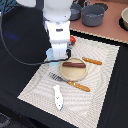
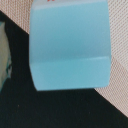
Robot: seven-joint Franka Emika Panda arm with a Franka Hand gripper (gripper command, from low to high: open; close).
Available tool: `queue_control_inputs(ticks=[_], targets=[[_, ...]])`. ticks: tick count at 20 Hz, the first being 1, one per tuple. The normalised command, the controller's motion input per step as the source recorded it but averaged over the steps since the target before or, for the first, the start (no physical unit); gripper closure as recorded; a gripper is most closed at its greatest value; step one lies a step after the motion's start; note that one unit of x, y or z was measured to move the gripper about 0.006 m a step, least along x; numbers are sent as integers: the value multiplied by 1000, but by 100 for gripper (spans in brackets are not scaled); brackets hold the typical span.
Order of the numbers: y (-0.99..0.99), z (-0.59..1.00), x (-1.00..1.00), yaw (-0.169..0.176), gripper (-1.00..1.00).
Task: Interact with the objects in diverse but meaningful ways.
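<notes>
A: Arm position?
B: Gripper [image 1: 59,56] is low over the placemat [image 1: 100,75], just beside the wooden plate [image 1: 75,71] on the exterior view's left.
A: Jaws?
B: Part open, and the wrist view is filled by the light blue cup [image 2: 69,47].
A: Other items?
B: Brown sausage [image 1: 73,64] on the plate. White-and-blue fish [image 1: 58,96] near the mat's front edge. Red tomato [image 1: 72,38] peeks out behind the arm. Grey saucepan [image 1: 92,15] sits off the mat, at the back.
</notes>
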Motion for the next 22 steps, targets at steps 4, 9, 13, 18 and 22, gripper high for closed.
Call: queue_control_inputs(ticks=[4, 9, 13, 18, 22], targets=[[-116, -244, -334, 11, 100], [-109, -155, -289, 17, 100], [-135, -39, -208, 17, 100], [-138, 244, -30, 1, 100], [33, 747, 0, 7, 100]])
